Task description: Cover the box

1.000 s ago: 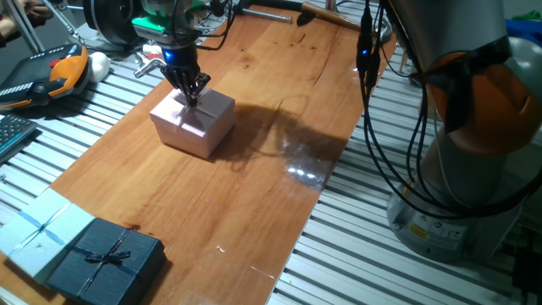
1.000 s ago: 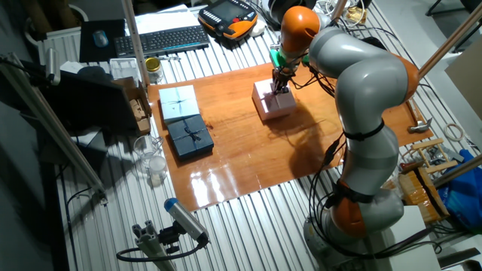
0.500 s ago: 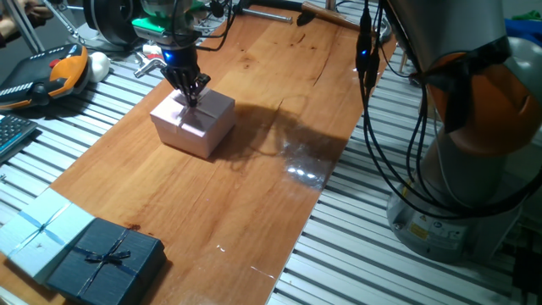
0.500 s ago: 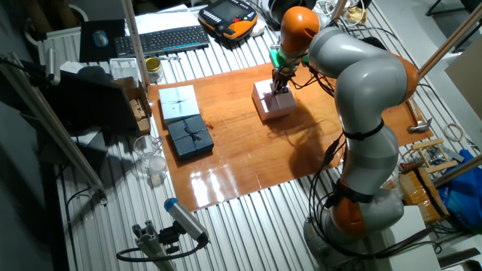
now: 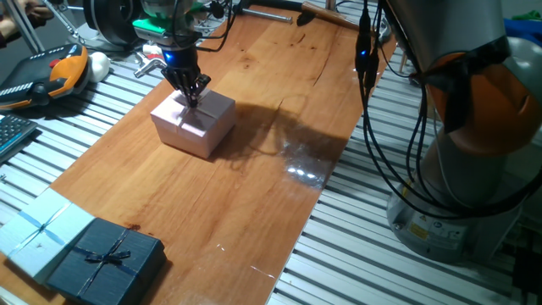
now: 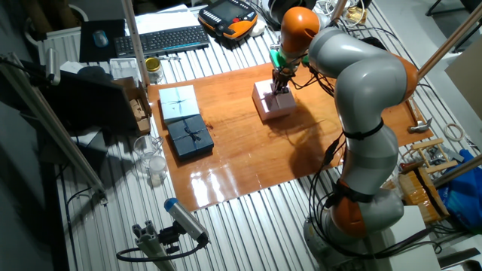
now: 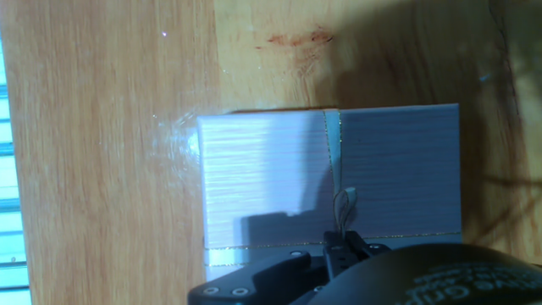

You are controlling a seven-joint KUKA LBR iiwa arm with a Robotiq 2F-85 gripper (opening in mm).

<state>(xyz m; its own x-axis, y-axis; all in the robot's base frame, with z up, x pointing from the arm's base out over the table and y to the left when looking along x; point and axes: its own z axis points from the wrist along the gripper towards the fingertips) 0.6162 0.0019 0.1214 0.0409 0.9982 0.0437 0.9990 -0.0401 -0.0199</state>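
One fixed view: The box (image 5: 194, 123) is sitting on the wooden board (image 5: 254, 169), toward its far left part, with its pale-pink lid (image 5: 196, 111) on and the inside hidden. The gripper (image 5: 193, 95) is pointing straight down with its tips touching the lid near the middle. The two fingers are standing close together at the tips; whether they are pinching anything cannot be told here. A dark navy box (image 5: 106, 260) with a bow is lying at the near left corner, touching a light blue box (image 5: 38, 227) on its left. A teach pendant (image 5: 42, 74) is lying on the slatted table (image 5: 406, 271) at the far left.

The other fixed view: The arm (image 6: 361, 98) is reaching over the board's right side, and the gripper (image 6: 280, 84) is resting on top of the box (image 6: 274, 102). The navy box (image 6: 189, 138) and the light blue box (image 6: 178, 102) are lying well apart from it, at the board's left edge. A keyboard (image 6: 160, 40) is lying beyond the board.

Hand view: The lid (image 7: 330, 178) is filling the middle, crossed by thin gold cords. A small cord loop (image 7: 344, 207) is standing up at the crossing, just beside the dark finger tips at the bottom edge. The jaws are appearing pressed nearly together there; whether they are gripping the loop cannot be told.
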